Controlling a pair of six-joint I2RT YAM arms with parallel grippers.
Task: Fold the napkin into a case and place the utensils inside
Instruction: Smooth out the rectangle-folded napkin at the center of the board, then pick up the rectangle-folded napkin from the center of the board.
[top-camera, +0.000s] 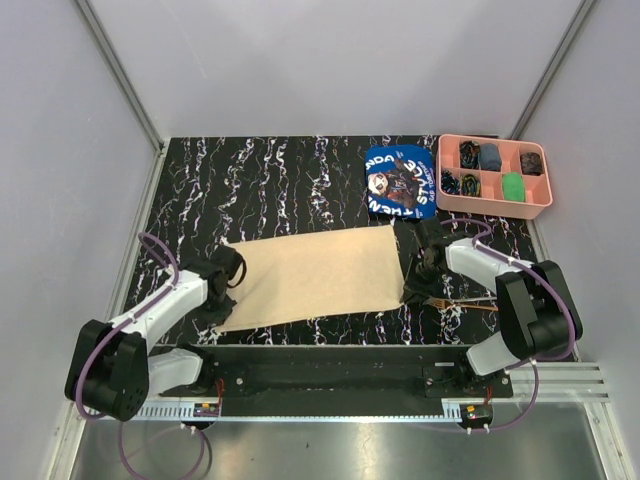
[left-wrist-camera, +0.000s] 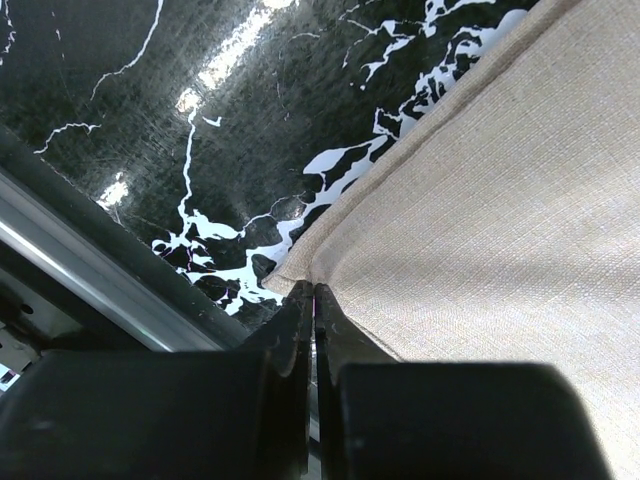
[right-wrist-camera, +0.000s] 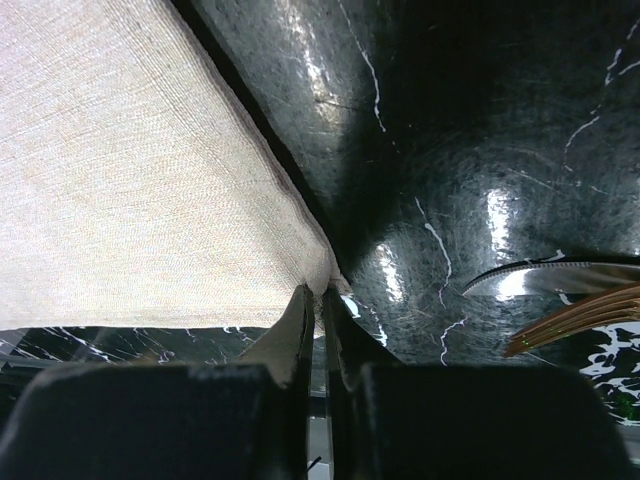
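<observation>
Centrally, the napkin (top-camera: 305, 275) lay spread open toward the near edge of the table (top-camera: 280, 180). The left gripper (left-wrist-camera: 313, 295) was clamped on its near-left corner, the right gripper (right-wrist-camera: 318, 300) on its near-right corner. The utensils (top-camera: 465, 303) lay by the near edge, just right of that corner.

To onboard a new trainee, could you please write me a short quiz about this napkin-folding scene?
1. True or false: the utensils lie on the napkin.
2. What does the right gripper pinch? A) a napkin corner B) the blue cloth C) the pink tray
3. Fill in: the left gripper is ___ on a napkin corner.
Key: 1 false, they lie on the table beside it; 2 A; 3 shut.
</observation>
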